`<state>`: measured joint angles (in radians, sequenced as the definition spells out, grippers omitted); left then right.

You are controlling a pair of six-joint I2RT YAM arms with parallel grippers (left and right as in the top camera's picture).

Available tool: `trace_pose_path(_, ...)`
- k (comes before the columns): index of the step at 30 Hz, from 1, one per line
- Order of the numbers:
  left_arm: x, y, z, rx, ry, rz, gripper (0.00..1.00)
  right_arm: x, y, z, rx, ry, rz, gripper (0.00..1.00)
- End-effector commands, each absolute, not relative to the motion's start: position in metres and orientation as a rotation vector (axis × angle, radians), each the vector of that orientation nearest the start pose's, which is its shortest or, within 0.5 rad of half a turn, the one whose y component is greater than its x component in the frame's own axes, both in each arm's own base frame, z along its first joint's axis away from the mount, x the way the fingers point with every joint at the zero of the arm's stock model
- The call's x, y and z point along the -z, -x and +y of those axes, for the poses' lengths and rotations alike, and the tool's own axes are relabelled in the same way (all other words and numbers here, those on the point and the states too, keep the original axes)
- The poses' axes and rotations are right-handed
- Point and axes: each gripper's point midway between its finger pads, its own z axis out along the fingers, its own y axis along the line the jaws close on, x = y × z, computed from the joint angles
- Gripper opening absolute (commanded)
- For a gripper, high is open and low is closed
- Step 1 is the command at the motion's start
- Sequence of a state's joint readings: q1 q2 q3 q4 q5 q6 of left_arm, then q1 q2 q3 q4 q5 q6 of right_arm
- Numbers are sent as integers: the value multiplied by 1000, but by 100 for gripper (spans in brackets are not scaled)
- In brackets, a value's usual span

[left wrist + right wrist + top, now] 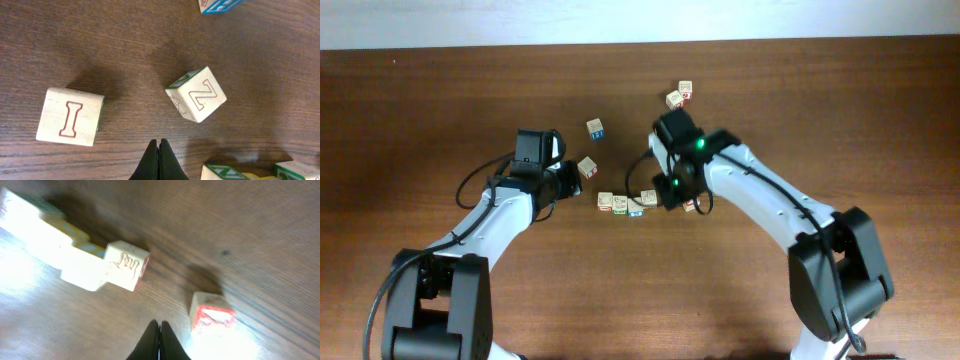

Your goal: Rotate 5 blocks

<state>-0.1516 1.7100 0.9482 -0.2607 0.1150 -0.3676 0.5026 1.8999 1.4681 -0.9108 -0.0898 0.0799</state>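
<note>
Pale wooden blocks lie scattered on the brown table. In the left wrist view a block with a red I lies left and a tilted block with a red Z lies right. My left gripper is shut and empty just short of them, between the two. In the right wrist view a row of blocks runs up to the left and a red-bordered block sits just right of my shut, empty right gripper. Overhead, the left gripper is beside the Z block. The right gripper is by the row.
A blue-printed block lies behind the Z block, and two more blocks sit at the back near the right arm. The table's far edge runs along the top. Both arm bases stand at the near edge.
</note>
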Motion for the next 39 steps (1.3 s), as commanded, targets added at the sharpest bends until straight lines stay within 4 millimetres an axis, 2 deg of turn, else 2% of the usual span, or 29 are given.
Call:
trace_pose_path(1, -36, -392, -79, 329, 266, 2633, 0, -107, -367, 180, -190, 309, 2890, 4)
trace_pose_path(3, -35, -391, -78, 327, 267, 2640, 0, -97, -364, 163, -182, 220, 2941, 4)
trace_pose_path(8, -34, -389, -78, 325, 268, 2645, 0, -69, -351, 138, -179, 135, 3023, 4)
trace_pose_path(13, -34, -389, -78, 325, 268, 2645, 0, -39, -344, 131, -175, 120, 3039, 4)
trace_pose_path(18, -34, -389, -78, 326, 268, 2645, 0, -17, -346, 133, -198, 123, 2991, 4)
trace_pose_path(23, -34, -390, -78, 326, 268, 2644, 0, -3, -355, 136, -214, 141, 2950, 4)
trace_pose_path(27, -34, -390, -78, 326, 268, 2644, 0, 5, -358, 152, -325, 229, 2936, 4)
trace_pose_path(31, -34, -390, -78, 326, 268, 2644, 0, 5, -355, 160, -390, 239, 2941, 4)
trace_pose_path(33, -34, -390, -78, 326, 268, 2644, 0, 2, -351, 170, -478, 255, 2943, 4)
trace_pose_path(39, -34, -389, -78, 327, 268, 2645, 0, -1, -344, 190, -527, 320, 2935, 4)
